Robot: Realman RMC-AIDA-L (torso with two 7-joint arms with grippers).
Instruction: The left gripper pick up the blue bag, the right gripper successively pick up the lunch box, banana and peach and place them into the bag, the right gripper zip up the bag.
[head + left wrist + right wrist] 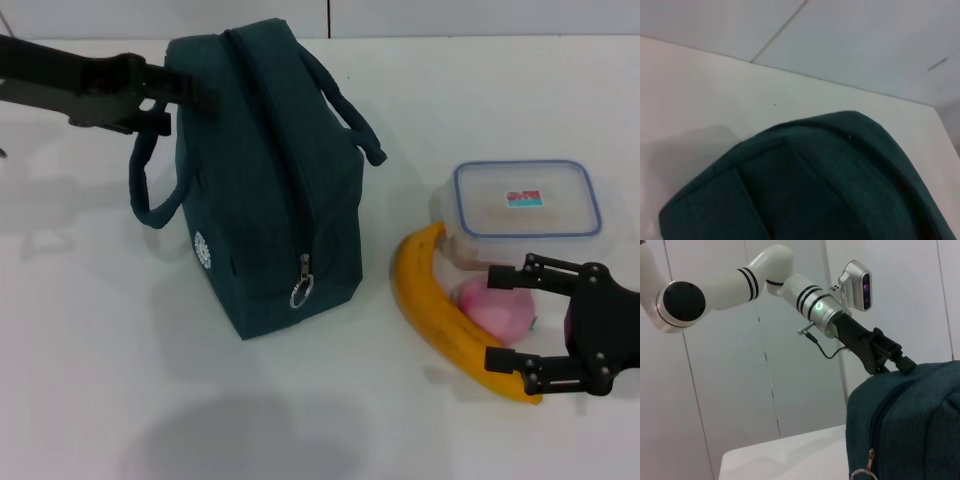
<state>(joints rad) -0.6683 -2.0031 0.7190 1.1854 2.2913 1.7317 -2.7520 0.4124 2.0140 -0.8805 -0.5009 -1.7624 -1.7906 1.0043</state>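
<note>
The dark blue-green bag (265, 190) stands upright on the white table, its zip line running along the top to a ring pull (302, 285) at the near end. It also shows in the left wrist view (830, 190) and the right wrist view (910, 420). My left gripper (195, 92) is at the bag's far top corner, touching it. A clear lunch box with a blue-rimmed lid (525, 200), a banana (430, 300) and a pink peach (500, 312) lie to the right of the bag. My right gripper (491, 316) is open, with its jaws in the air above the peach and the banana's near end.
The bag's two carry handles (345, 100) hang loose at its sides. The table (120, 380) is white, with a pale wall behind its far edge.
</note>
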